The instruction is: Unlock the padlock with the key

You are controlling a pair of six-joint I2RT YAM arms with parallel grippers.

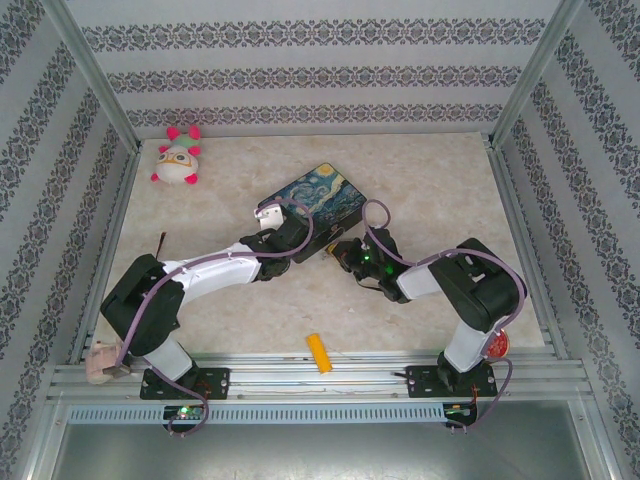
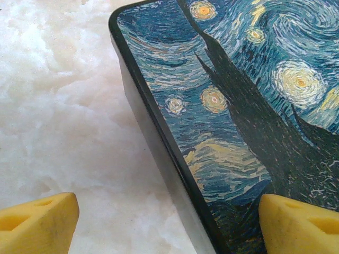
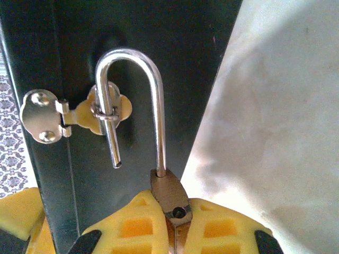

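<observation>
Brass padlock (image 3: pixel 168 193) body sits pinched in your right gripper (image 3: pixel 175 225), closed tight on it, against the dark front of the painted box (image 3: pixel 175 37); its silver shackle is sprung free yet hooked through the clasp (image 3: pixel 79 114); pull sideways and you may drag the box or twist the clasp; your left gripper (image 2: pixel 167 211) gapes wide astride the lid edge, holding nothing, so the box can slide; count one padlock, one box, one clasp, one yellow block (image 1: pixel 318 352), one plush toy (image 1: pixel 178 160).

padlock (image 3: pixel 168 197) body mostly hidden inside the right pincer (image 3: pixel 173 233), cropped by bottom edge.
</observation>
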